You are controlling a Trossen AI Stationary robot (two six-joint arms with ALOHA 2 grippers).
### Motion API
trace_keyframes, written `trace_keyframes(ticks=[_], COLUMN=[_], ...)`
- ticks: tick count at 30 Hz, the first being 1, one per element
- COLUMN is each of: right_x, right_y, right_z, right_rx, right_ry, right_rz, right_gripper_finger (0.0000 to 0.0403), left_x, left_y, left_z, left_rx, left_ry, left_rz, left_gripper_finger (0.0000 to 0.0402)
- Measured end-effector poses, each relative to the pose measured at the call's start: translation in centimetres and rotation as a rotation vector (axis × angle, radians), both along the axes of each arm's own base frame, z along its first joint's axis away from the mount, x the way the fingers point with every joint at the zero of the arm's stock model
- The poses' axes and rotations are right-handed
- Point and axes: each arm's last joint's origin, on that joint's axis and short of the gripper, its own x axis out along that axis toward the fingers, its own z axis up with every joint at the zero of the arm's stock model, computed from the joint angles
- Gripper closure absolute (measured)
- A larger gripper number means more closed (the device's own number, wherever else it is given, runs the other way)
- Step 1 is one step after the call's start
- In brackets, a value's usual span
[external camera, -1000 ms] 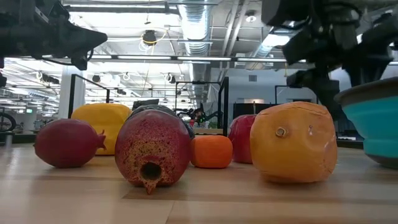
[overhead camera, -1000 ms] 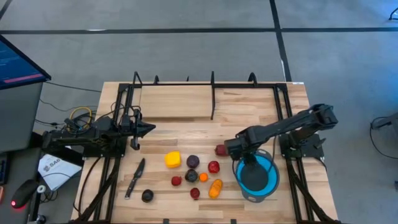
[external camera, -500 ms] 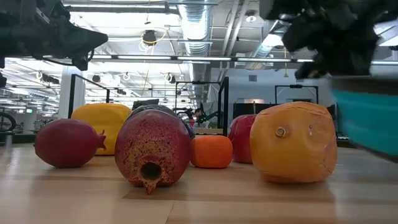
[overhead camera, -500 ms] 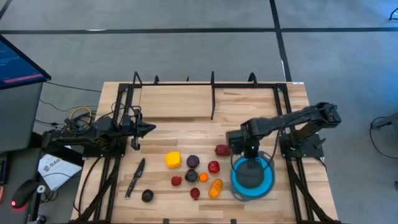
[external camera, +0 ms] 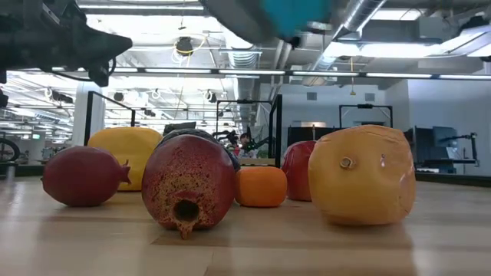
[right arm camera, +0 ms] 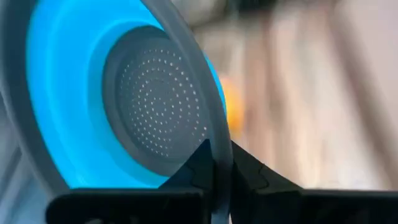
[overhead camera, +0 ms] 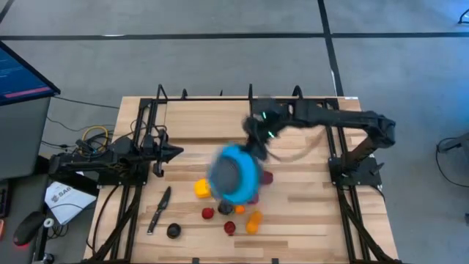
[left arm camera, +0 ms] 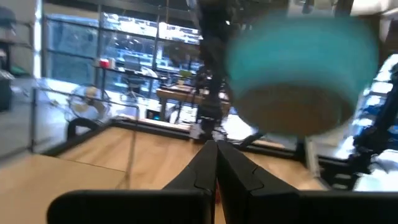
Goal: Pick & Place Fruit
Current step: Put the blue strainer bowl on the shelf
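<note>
Several toy fruits lie on the table's near middle: a yellow one (overhead camera: 203,188), small red ones (overhead camera: 208,213), an orange one (overhead camera: 254,221) and a near-black one (overhead camera: 174,231). In the low view a dark red fruit (external camera: 188,184) and an orange one (external camera: 362,175) stand nearest. The blue bowl (overhead camera: 233,173) hangs blurred in the air above the fruits, with my right gripper (overhead camera: 256,138) shut on it. My left gripper (overhead camera: 176,152) waits shut at the table's left. My right gripper pinches the bowl's grey rim (right arm camera: 219,138) between its two fingers, one inside the bowl and one outside. The bowl (left arm camera: 303,68) is lifted clear of the table and tipped, its perforated grey bottom (right arm camera: 158,106) facing the wrist camera.
A slim dark knife (overhead camera: 159,209) lies at the near left beside the fruits. Black frame rails (overhead camera: 250,110) run along the table's far part and sides. Bare wood (overhead camera: 308,213) shows at the near right.
My right gripper has shut on the bowl's rim at the near right, then swung up and toward the table's left and far edge. The bowl has been lifted clear and tipped, and now hangs over the fruits in the middle.
</note>
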Motion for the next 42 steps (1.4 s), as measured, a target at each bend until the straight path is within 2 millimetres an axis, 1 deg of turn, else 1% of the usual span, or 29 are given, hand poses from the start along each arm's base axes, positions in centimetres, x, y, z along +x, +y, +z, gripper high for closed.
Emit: trace_keyframes(ticks=[1, 2, 4, 6, 8, 11, 13, 15, 16, 18, 20, 22, 25, 28, 31, 34, 36, 38, 42], right_x=[0.7, 1.2, 2.9, 4.4, 5.7, 7.4, 8.3, 9.1, 9.6, 10.3, 10.5, 10.8, 11.3, 12.3, 12.7, 12.8, 12.6, 12.5, 12.7], right_y=[-1.2, -2.3, -4.9, -7.5, -10.2, -14.5, -17.1, -19.2, -19.8, -20.6, -21.3, -21.8, -21.9, -20.8, -20.0, -20.0, -20.2, -20.3, -20.1], right_z=[0.5, 0.6, 1.2, 1.3, 1.3, 0.3, -1.0, -2.1, -3.1, -4.9, -6.6, -7.9, -9.6, -10.2, -10.4, -10.6, -10.7, -10.8, -11.7], right_rx=[0.002, 0.013, 0.039, 0.065, 0.092, 0.146, 0.178, 0.206, 0.215, 0.287, 0.357, 0.376, 0.381, 0.360, 0.341, 0.284, 0.270, 0.264, 0.264], right_ry=[-0.045, -0.047, -0.099, -0.099, -0.106, -0.082, -0.038, -0.008, 0.010, -0.022, 0.002, 0.009, 0.049, 0.050, 0.064, 0.075, 0.088, 0.098, 0.127], right_rz=[-0.043, -0.082, -0.163, -0.232, -0.296, -0.397, -0.455, -0.498, -0.499, -0.513, -0.521, -0.542, -0.555, -0.531, -0.544, -0.618, -0.648, -0.659, -0.663], right_gripper_finger=[0.0383, 0.0380, 0.0381, 0.0391, 0.0392, 0.0382, 0.0378, 0.0385, 0.0391, 0.0392, 0.0386, 0.0378, 0.0381, 0.0392, 0.0385, 0.0369, 0.0366, 0.0372, 0.0388], left_x=[0.0, 0.0, 0.1, 0.1, 0.2, 0.3, 0.3, 0.3, 0.3, 0.3, 0.3, 0.3, 0.3, 0.3, 0.3, 0.4, 0.3, 0.3, 0.3], left_y=[0.0, -0.1, -0.1, -0.2, -0.2, -0.2, -0.2, -0.3, -0.3, -0.3, -0.3, -0.3, -0.3, -0.3, -0.3, -0.3, -0.3, -0.3, -0.3], left_z=[0.0, 0.0, -0.1, -0.1, -0.2, -0.2, -0.2, -0.2, -0.2, -0.2, -0.2, -0.1, -0.1, -0.1, -0.1, -0.2, -0.1, -0.1, -0.1], left_rx=[-0.012, -0.020, -0.023, -0.020, -0.022, -0.021, -0.019, -0.017, -0.016, -0.016, -0.016, -0.015, -0.015, -0.015, -0.015, -0.015, -0.015, -0.015, -0.014], left_ry=[-0.001, -0.003, 0.012, 0.009, 0.021, 0.023, 0.023, 0.027, 0.026, 0.024, 0.024, 0.020, 0.020, 0.019, 0.022, 0.022, 0.018, 0.018, 0.015], left_rz=[-0.013, -0.024, -0.046, -0.066, -0.068, -0.076, -0.091, -0.102, -0.109, -0.112, -0.112, -0.112, -0.112, -0.112, -0.112, -0.112, -0.112, -0.112, -0.112], left_gripper_finger=[0.0399, 0.0399, 0.0399, 0.0399, 0.0399, 0.0399, 0.0399, 0.0399, 0.0399, 0.0399, 0.0399, 0.0399, 0.0399, 0.0399, 0.0399, 0.0399, 0.0399, 0.0399, 0.0399])
